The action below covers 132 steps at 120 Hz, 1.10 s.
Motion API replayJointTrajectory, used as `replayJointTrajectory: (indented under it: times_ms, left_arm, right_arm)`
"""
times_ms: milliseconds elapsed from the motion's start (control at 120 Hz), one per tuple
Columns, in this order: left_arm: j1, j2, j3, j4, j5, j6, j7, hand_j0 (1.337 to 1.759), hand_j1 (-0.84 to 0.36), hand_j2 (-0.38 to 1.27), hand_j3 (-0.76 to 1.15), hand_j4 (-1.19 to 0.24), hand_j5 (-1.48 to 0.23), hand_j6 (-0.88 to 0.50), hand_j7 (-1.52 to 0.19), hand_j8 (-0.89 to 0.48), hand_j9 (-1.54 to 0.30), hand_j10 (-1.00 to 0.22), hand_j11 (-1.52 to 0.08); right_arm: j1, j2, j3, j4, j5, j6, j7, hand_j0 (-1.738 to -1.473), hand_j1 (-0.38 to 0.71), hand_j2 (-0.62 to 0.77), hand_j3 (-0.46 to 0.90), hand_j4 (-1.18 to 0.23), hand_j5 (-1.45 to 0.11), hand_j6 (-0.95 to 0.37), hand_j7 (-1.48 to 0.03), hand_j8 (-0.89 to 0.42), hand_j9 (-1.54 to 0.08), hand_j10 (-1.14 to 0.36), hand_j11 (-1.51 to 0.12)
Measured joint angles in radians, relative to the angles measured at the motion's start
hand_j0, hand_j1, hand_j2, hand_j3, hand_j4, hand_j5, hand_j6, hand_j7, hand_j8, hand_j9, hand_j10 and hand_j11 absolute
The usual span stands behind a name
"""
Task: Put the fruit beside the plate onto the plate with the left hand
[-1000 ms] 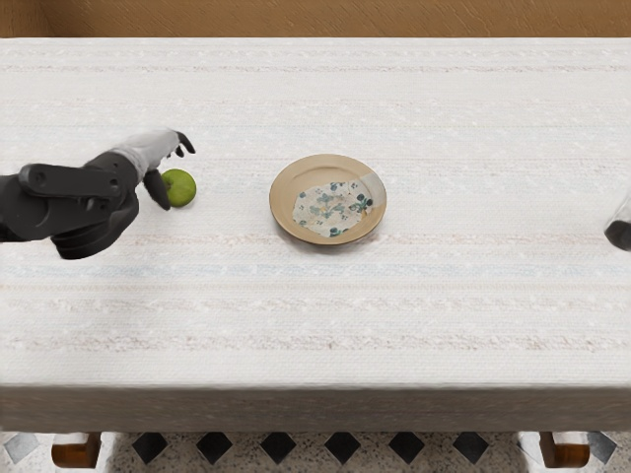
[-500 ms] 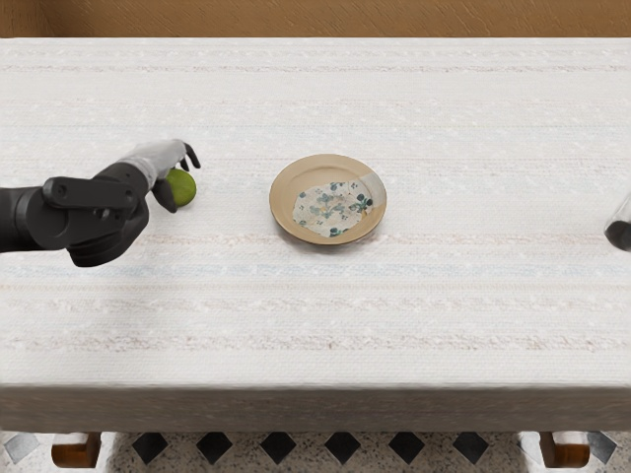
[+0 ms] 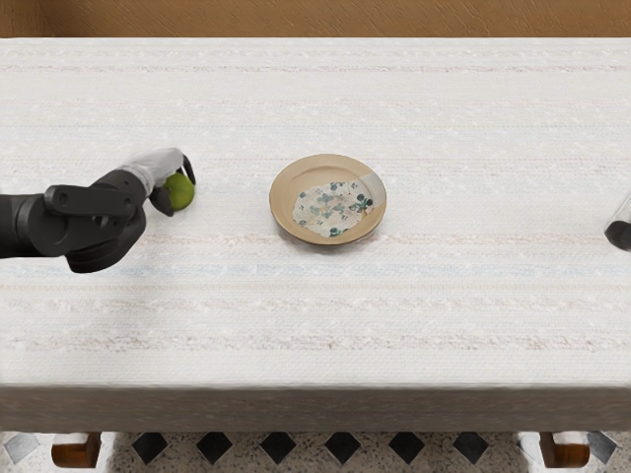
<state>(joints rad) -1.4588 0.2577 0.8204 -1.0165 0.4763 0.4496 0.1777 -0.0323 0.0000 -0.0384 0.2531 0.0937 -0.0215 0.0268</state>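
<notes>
The fruit (image 3: pixel 182 192) is enclosed by the curled fingers of the left hand (image 3: pixel 164 175). A firm grip should be confirmed before it is lifted toward the plate (image 3: pixel 284 192).

Home dining room: clothed table (image 3: pixel 444 315), plate (image 3: pixel 281 202), checkered floor (image 3: pixel 345 448).

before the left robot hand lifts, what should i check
1. Fingers of the left robot hand curled around the green fruit: ok.
2. Grip firm enough to lift: cannot tell.
3. The plate lies flat on the table, right of the fruit and apart from it: ok.
4. The right arm sits at the picture's right edge, well away from the plate: ok.
5. Fruit on the plate: not ok, step not yet done.
</notes>
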Motion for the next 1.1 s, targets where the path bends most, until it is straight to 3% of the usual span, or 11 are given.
replayJointTrajectory:
  times_ms: [333,467,617,800,992,1100]
  left_arm:
    - [-0.028,-0.005,0.001,-0.014,-0.01,-0.011,0.003,1.653,-0.21,0.3,0.0,-0.61,-0.83,-0.41,-0.86,-0.46,-0.88,-0.65,-0.88]
    - [-0.094,-0.005,-0.002,-0.036,-0.011,-0.011,0.004,1.654,-0.21,0.28,0.0,-0.58,-0.85,-0.39,-0.87,-0.44,-0.89,-0.66,-0.89]
    - [-0.164,-0.011,-0.004,-0.064,-0.014,-0.013,0.004,1.655,-0.25,0.37,0.0,-0.55,-0.89,-0.35,-0.89,-0.43,-0.89,-0.66,-0.89]
    - [-0.237,-0.092,-0.005,-0.09,-0.024,-0.015,0.004,1.655,-0.25,0.4,0.0,-0.52,-0.92,-0.34,-0.91,-0.42,-0.89,-0.67,-0.89]
    - [-0.305,-0.252,-0.012,-0.097,-0.084,-0.016,0.005,1.656,-0.26,0.42,0.0,-0.54,-0.93,-0.34,-0.91,-0.42,-0.89,-0.67,-0.89]
    - [-0.319,-0.258,-0.022,-0.094,-0.108,-0.015,0.005,1.656,-0.26,0.44,0.0,-0.54,-0.93,-0.35,-0.91,-0.44,-0.89,-0.67,-0.89]
  right_arm:
    - [0.0,0.0,0.0,0.0,0.0,0.0,-0.001,-1.658,-0.31,-0.01,0.0,-0.03,-0.04,-0.03,-0.04,-0.03,-0.04,-0.03,-0.04]
    - [0.0,0.0,0.0,0.0,0.0,0.0,-0.001,-1.658,-0.31,-0.01,0.0,-0.03,-0.04,-0.03,-0.04,-0.03,-0.04,-0.03,-0.04]
    - [0.0,0.0,0.0,0.0,0.0,0.0,-0.001,-1.658,-0.31,-0.01,0.0,-0.03,-0.04,-0.03,-0.04,-0.03,-0.04,-0.03,-0.04]
    - [0.0,0.0,0.0,0.0,0.0,0.0,-0.001,-1.658,-0.31,-0.01,0.0,-0.03,-0.04,-0.03,-0.04,-0.03,-0.04,-0.03,-0.04]
    - [0.0,0.0,0.0,0.0,0.0,0.0,0.0,-1.658,-0.31,-0.01,0.0,-0.03,-0.04,-0.03,-0.04,-0.03,-0.04,-0.03,-0.04]
    - [0.0,0.0,0.0,0.0,0.0,0.0,-0.001,-1.658,-0.31,-0.01,0.0,-0.03,-0.04,-0.03,-0.04,-0.03,-0.04,-0.03,-0.04]
